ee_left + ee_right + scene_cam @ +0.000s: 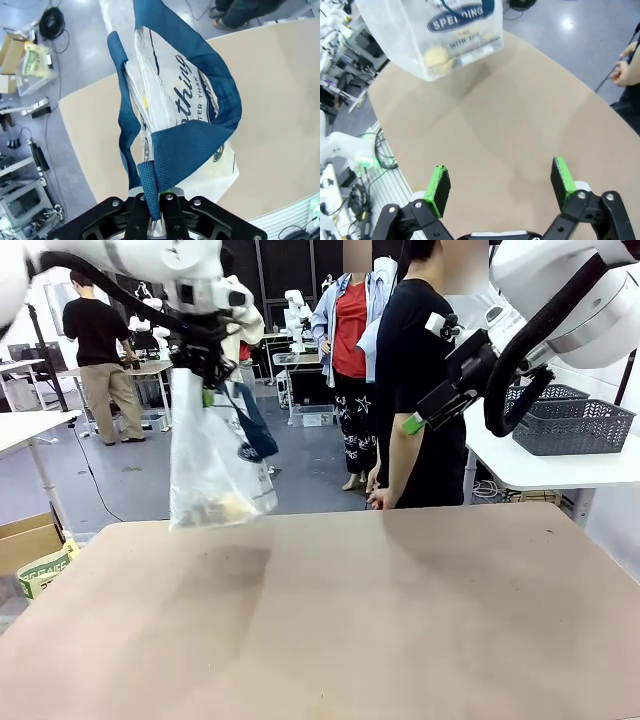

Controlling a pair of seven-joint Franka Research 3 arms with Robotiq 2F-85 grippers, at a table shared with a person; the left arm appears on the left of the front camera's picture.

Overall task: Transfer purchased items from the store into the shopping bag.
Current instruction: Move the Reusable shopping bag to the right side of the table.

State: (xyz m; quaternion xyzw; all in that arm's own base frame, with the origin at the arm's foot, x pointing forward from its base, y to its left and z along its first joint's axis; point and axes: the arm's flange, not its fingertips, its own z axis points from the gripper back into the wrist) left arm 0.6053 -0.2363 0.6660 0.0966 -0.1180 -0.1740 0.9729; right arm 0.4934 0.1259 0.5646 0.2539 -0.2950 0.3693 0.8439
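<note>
The bag (208,465) hangs from the left gripper (203,365) over the table's (340,620) far left side. A round item (438,55) lies in the bag's bottom. The right gripper (425,412) is up at the far right, near the person (420,390).

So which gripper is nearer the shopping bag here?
Left. The left gripper is shut on the shopping bag strap, holding it up; the right gripper hangs open, well apart.

Front view looks level across the table (330,620); both wrist views look down, sharing the shopping bag (440,35).
</note>
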